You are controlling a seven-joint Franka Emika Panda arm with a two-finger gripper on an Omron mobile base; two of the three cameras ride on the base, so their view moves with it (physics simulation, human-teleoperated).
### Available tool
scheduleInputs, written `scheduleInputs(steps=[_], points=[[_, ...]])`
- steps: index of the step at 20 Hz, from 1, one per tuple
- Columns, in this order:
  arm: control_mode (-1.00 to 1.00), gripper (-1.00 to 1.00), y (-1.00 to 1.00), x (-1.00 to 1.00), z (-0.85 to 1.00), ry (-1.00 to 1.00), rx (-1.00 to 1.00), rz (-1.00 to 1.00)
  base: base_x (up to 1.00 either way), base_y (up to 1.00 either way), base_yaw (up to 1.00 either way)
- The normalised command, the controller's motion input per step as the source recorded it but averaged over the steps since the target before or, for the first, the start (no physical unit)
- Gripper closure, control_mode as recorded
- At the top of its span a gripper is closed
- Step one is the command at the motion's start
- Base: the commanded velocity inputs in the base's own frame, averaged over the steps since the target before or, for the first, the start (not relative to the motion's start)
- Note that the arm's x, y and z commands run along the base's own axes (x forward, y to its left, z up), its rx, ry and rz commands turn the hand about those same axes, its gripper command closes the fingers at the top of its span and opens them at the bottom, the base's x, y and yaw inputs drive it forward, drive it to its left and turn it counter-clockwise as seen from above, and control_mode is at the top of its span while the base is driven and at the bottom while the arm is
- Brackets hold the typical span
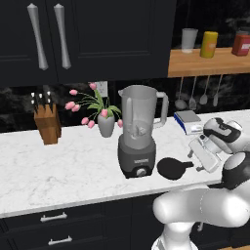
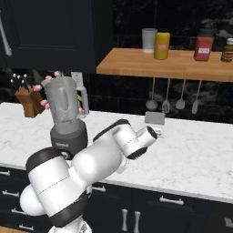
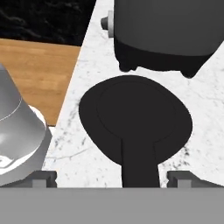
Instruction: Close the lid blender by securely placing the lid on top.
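The blender (image 1: 137,131) stands upright on the white marble counter (image 1: 58,166), its translucent jar open on top and its dark base (image 3: 166,35) showing a silver knob (image 3: 106,22). The lid (image 1: 173,167), a flat black disc, lies on the counter just right of the base. In the hand view the lid (image 3: 135,116) points its tab (image 3: 139,168) toward me. My gripper (image 3: 113,179) is open and low over the counter, one fingertip on each side of the tab without touching it. In the left base view the gripper (image 1: 194,165) sits right of the lid. My arm hides the lid in the right base view, to the right of the blender (image 2: 63,111).
A white vase of pink tulips (image 1: 104,122) stands just left of and behind the blender, with a knife block (image 1: 47,122) further left. A small blue-and-white box (image 1: 188,121) lies behind my hand. Utensils (image 2: 166,98) hang under a wooden shelf (image 2: 164,63). The counter's front edge is close.
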Motion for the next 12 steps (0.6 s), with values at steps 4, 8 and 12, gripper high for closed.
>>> scheduleInputs(steps=[4, 8, 12], points=[[-1.00, -1.00, 0.00, 0.03, -0.21, 0.00, -0.07, -0.04, 0.00, 0.00, 0.00], [-1.00, -1.00, 0.00, 0.11, -0.19, 0.00, -0.07, -0.04, 0.00, 0.00, 0.00], [-1.00, -1.00, 0.05, 0.07, -0.27, 0.00, -0.09, -0.05, 0.00, 0.00, 0.00]])
